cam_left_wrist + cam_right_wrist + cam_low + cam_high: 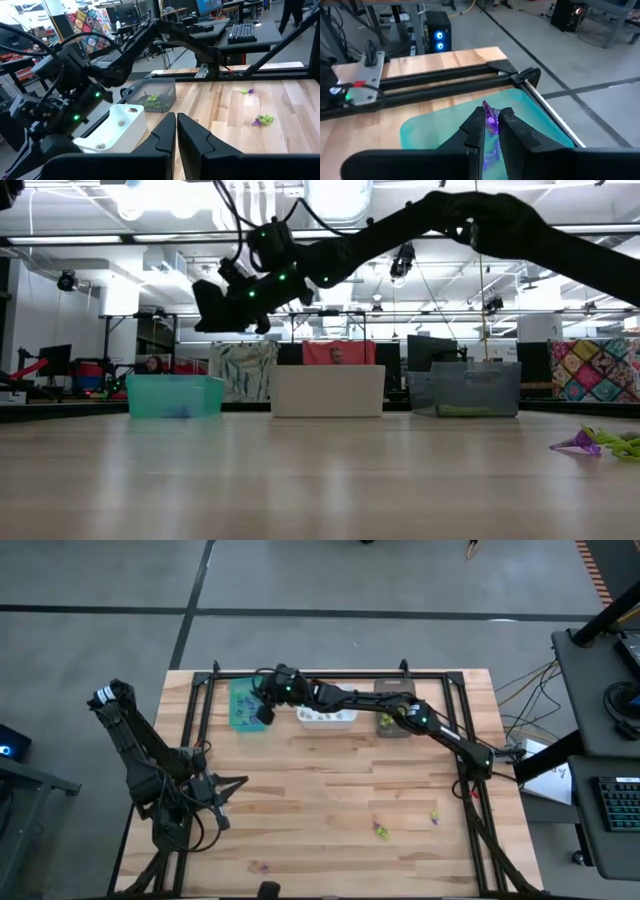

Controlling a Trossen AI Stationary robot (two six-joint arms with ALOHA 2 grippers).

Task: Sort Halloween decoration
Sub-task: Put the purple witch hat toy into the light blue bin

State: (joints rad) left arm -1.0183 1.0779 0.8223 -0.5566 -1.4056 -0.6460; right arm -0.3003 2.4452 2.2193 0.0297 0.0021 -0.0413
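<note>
My right gripper [492, 117] is shut on a small purple trinket [489, 110] and hangs over the teal bin [445, 132], which holds more purple pieces [490, 152]. From above, this gripper [265, 712] is over the teal bin [243, 703] at the table's far left. In the low view it [215, 310] hangs above the bin [175, 395]. My left gripper [176, 125] is shut on nothing, raised over the table's near left [232, 786]. Loose green and purple trinkets [381, 831] [434, 814] lie on the near right of the table; another [262, 866] lies near the front edge. My right gripper pinches the purple trinket between its two fingertips; the trinket's pointed end [486, 106] sticks out past them. The fingers reach out nearly level from the table's right side. The trinket is lifted clear, above the teal bin's opening.
A white bin [327, 718] with a few pale pieces and a dark bin [393, 710] with green pieces [152, 100] stand in a row beside the teal one along the far edge. A black frame [330, 675] borders the table. My right arm spans the far half.
</note>
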